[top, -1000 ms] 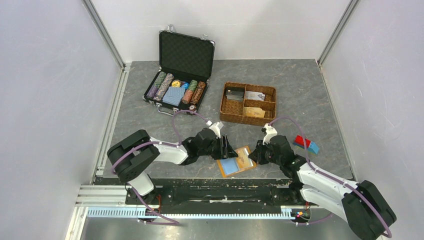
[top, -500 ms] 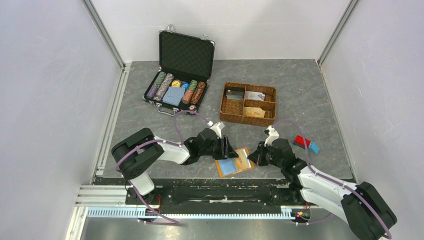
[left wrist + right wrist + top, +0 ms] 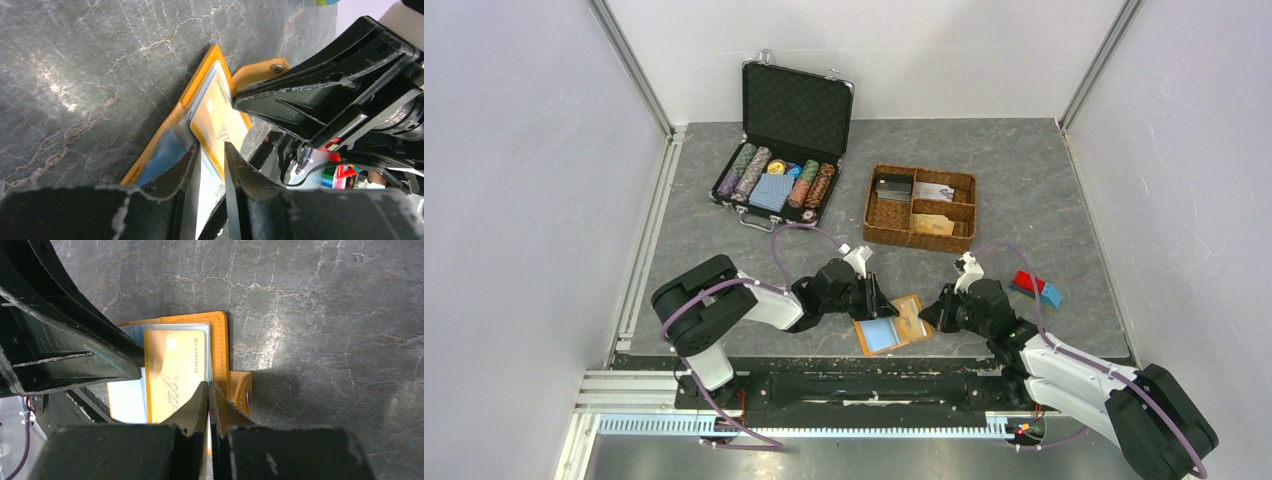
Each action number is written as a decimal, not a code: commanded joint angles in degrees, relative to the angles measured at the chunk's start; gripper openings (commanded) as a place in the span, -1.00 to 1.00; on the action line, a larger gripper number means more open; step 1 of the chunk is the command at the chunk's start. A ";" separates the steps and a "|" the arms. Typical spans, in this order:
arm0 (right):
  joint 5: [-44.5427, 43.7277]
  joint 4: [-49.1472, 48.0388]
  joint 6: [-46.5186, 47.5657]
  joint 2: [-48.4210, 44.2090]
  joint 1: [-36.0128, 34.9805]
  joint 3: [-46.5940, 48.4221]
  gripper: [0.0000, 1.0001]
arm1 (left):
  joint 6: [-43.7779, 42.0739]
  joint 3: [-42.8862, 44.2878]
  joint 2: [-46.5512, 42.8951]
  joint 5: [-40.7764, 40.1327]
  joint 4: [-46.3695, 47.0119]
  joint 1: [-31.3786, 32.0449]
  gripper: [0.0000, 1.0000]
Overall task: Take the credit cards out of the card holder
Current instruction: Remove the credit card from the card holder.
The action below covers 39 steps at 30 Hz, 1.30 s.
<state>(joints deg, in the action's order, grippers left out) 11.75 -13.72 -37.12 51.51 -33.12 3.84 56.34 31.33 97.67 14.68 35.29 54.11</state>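
The orange-tan card holder (image 3: 894, 325) lies open on the table near the front edge, between my two grippers. An orange-yellow credit card (image 3: 175, 365) sits in its clear sleeve and also shows in the left wrist view (image 3: 220, 120). My left gripper (image 3: 879, 298) lies low at the holder's left edge. Its jaws stand a narrow gap apart around the card's end (image 3: 212, 150), one finger under the blue sleeve. My right gripper (image 3: 927, 313) is shut on the holder's right edge (image 3: 209, 385), beside the snap tab (image 3: 242, 390).
A brown woven divided basket (image 3: 914, 243) stands behind the holder. An open black case (image 3: 796, 100) with chips and a blue card stack (image 3: 771, 192) is at the back left. A red-and-blue block (image 3: 1036, 288) lies to the right of my right arm.
Both grippers and the card holder have shifted slightly to the left. The left gripper has closed further; the right is still shut.
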 commanded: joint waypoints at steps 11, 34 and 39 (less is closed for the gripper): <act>1.57 3.04 -1.60 -0.31 -0.27 -2.38 -1.00 | 5.51 -2.32 -0.71 3.90 13.69 0.21 -0.62; -0.99 9.91 -2.37 -7.02 -0.23 1.83 -1.00 | 1.78 -2.51 -1.34 8.61 6.39 -7.05 -0.95; -1.15 13.61 -1.15 -8.86 -0.28 5.95 -0.98 | 0.79 -2.09 -1.02 10.70 6.66 -7.35 -0.95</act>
<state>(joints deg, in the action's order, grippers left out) 11.57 -4.34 -39.83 44.03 -33.17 5.28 59.55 28.91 97.34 21.67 39.24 46.78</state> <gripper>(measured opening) 0.005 0.031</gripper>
